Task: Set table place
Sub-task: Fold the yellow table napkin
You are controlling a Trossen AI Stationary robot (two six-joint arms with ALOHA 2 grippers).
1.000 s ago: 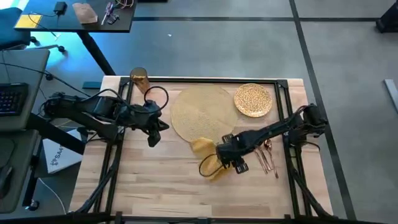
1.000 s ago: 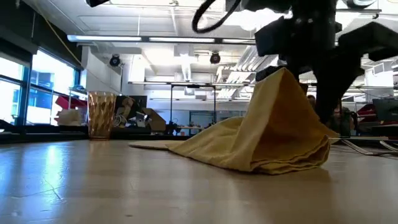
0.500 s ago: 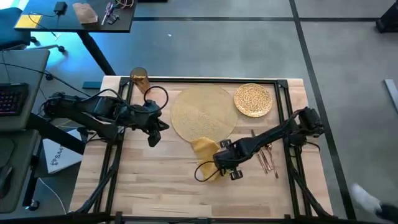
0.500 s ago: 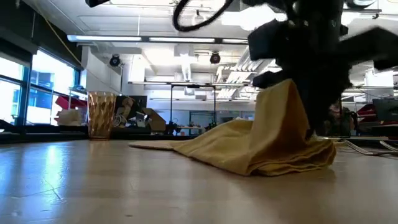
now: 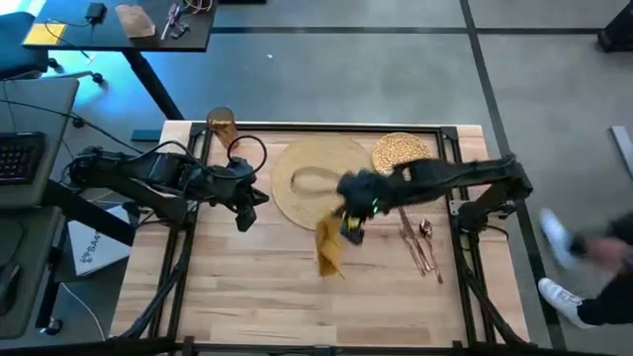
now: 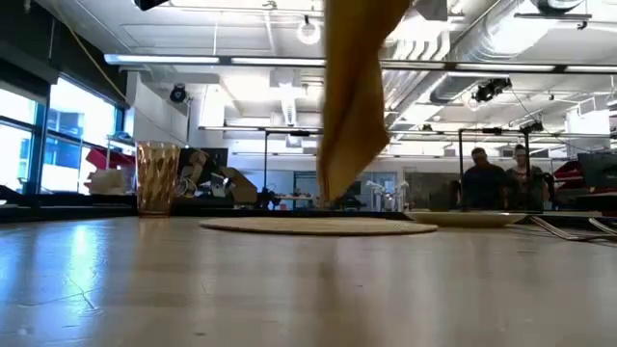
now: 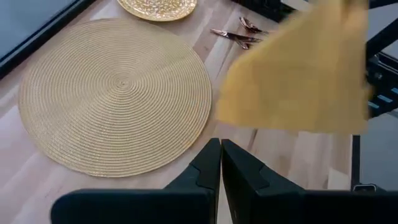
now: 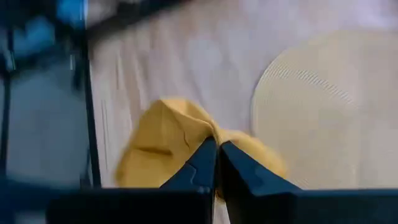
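- Grey floor (image 5: 396, 69) crossed by dark seam lines surrounds the work area.
- A dark desk (image 5: 119, 25) stands at the far left, with small items on it (too small to identify).
- Large windows (image 6: 39, 135) line the left wall.
- Long ceiling lights (image 6: 222, 60) run overhead.
- Two people (image 6: 496, 178) stand in the distance.

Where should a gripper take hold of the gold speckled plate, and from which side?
Grip the plate at its raised rim on the edge nearest the cutlery, coming in low from the table's right. It lies flat, so only the rim offers the fingers a hold.
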